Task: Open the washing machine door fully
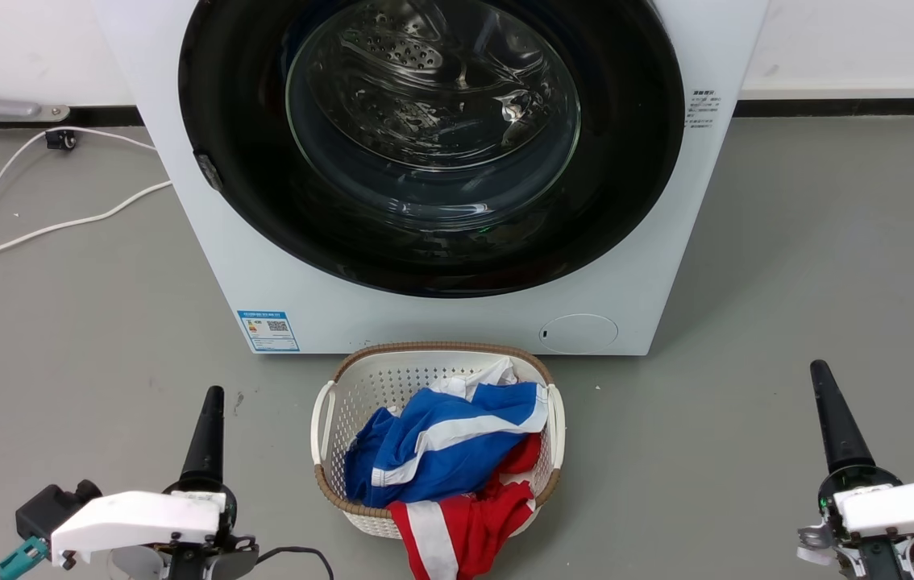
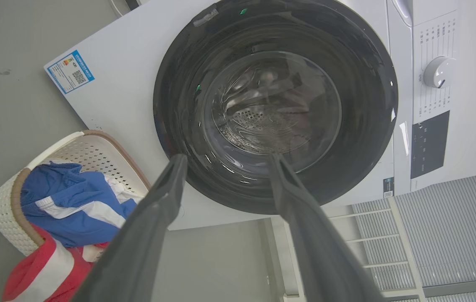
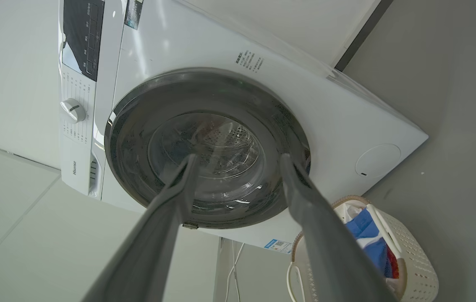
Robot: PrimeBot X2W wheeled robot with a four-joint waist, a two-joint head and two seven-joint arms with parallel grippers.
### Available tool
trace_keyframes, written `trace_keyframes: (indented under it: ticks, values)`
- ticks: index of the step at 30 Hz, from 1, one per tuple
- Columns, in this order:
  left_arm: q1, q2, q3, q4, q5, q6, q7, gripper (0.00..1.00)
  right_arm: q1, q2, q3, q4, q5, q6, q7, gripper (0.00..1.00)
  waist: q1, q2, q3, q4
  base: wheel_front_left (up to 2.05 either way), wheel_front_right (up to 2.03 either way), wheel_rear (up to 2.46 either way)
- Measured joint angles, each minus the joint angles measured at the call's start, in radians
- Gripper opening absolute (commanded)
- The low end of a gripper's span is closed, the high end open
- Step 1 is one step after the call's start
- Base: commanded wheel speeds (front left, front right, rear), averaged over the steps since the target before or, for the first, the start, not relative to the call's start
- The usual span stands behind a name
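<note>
The white washing machine (image 1: 457, 322) stands straight ahead, and its glossy black washing machine door (image 1: 433, 121) with the clear glass bowl lies shut flat against the front. A small grey catch (image 1: 207, 169) sits on the door's left rim. My left gripper (image 1: 213, 399) hangs at the lower left, well short of the washer; in the left wrist view its fingers (image 2: 226, 156) stand open and empty, pointing at the door (image 2: 275, 105). At the lower right my right gripper (image 1: 820, 374) is likewise open and empty (image 3: 239, 157), facing the door (image 3: 206, 147) from a distance.
A white laundry basket (image 1: 344, 379) with blue and red clothes (image 1: 441, 439) sits on the grey floor right before the washer, between my two grippers. White cables (image 1: 62, 225) trail over the floor at the left. A wall runs behind the washer.
</note>
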Motion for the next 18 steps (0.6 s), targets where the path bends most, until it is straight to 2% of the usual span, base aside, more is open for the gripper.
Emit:
trace_keyframes:
  ticks: [10,18]
  values:
    - [0.010,0.007,-0.050,-0.033,0.254,0.050,-0.038,1.00,0.023,0.000,0.032,-0.054,-0.263,0.000,-0.038,1.00,0.0000,0.0000,0.001,0.001,0.00,0.00,0.00]
    - [0.011,0.035,-0.105,-0.052,0.391,0.099,-0.067,1.00,0.035,0.000,0.042,-0.086,-0.423,0.001,-0.069,1.00,0.0000,0.0000,0.001,0.001,0.00,0.00,0.00]
